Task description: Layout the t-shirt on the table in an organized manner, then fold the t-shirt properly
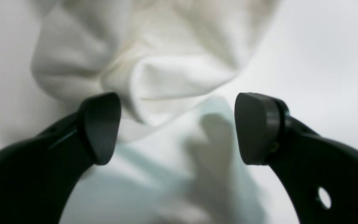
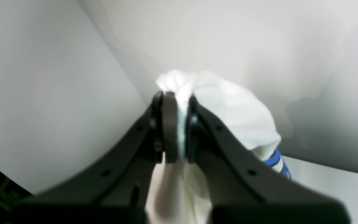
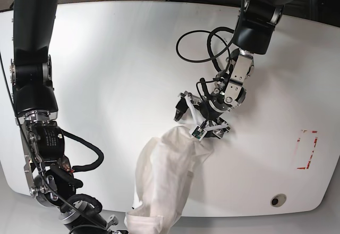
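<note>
1. Left wrist view: jaws of the left gripper (image 1: 177, 129) spread wide with nothing between them. A bunched fold of the t-shirt (image 1: 166, 81) sits just beyond the gap, slightly toward the left pad, resting on the table (image 1: 322, 62). Cloth looks close but apart from both pads, though the shot is soft so I wouldn't swear to it.

2. Right wrist view: right gripper (image 2: 179, 124) is clamped tight on a pinch of the t-shirt (image 2: 228, 109). White fabric puffs out past the tips and hangs down below the pads, and a bit of blue print peeks out on the right. So this one definitely has hold of the shirt.

3. Base view: the t-shirt (image 3: 164, 173) runs as a long crumpled strip from the middle of the table (image 3: 106, 58) down toward the near edge and rises into the air at the bottom, where the right gripper seems to hold it (mostly out of frame here, can't see the tips). The left gripper (image 3: 204, 119) hovers right at the strip's far end.

4. The bit that matters: the shirt's long axis runs near-to-far between the two arms, and the far end lies just on the near-left side of the open left gripper. My guess is the next move is a short reach onto that end, then pulling the strip apart.
</note>
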`<move>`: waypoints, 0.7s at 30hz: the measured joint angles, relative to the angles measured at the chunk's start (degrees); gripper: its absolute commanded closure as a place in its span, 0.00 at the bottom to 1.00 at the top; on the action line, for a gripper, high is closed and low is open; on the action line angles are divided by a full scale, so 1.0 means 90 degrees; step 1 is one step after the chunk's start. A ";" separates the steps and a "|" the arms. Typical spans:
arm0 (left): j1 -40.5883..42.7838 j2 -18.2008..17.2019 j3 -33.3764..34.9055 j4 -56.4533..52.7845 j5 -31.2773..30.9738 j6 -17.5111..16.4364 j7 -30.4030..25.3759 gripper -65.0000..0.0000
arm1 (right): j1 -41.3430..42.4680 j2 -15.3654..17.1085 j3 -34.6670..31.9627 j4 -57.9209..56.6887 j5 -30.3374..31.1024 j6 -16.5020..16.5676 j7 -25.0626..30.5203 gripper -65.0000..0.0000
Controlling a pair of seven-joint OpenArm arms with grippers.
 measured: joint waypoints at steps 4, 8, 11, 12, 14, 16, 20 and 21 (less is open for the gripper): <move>-0.0308 -0.0019 -0.0002 -0.0512 0.0010 0.0010 -0.0022 0.17 | 0.0002 -0.0019 0.0000 0.0002 0.0002 0.0005 0.0000 1.00; -0.0580 0.0000 -0.0005 -0.1003 -0.0007 0.0010 -0.0243 0.17 | 0.0000 -0.0015 0.0000 0.0002 0.0015 0.0015 0.0000 1.00; -0.0702 0.0019 -0.0002 -0.1316 -0.0015 0.0024 -0.0529 0.17 | 0.0002 -0.0017 0.0000 0.0002 0.0010 0.0010 0.0000 1.00; -0.0746 0.0017 0.0029 -0.1435 -0.0058 0.0024 -0.0636 0.17 | 0.0000 -0.0015 0.0000 0.0007 0.0007 0.0002 0.0000 1.00; -0.0838 0.0015 0.0160 -0.1639 -0.0124 0.0019 -0.0823 0.18 | 0.0000 -0.0015 0.0000 0.0032 0.0000 -0.0002 -0.0002 1.00; -0.0923 0.0017 0.0255 -0.1783 -0.0160 0.0005 -0.0886 0.18 | 0.0002 -0.0017 0.0000 0.0061 0.0002 -0.0002 -0.0002 1.00; -0.1010 0.0124 0.0328 -0.1977 -0.0143 0.0046 -0.0937 0.22 | 0.0005 -0.0017 0.0000 0.0102 0.0017 0.0019 0.0000 1.00; -0.1005 0.0155 0.0328 -0.1987 -0.0131 0.0083 -0.0996 0.26 | 0.0005 -0.0017 0.0000 0.0102 0.0017 0.0019 0.0002 1.00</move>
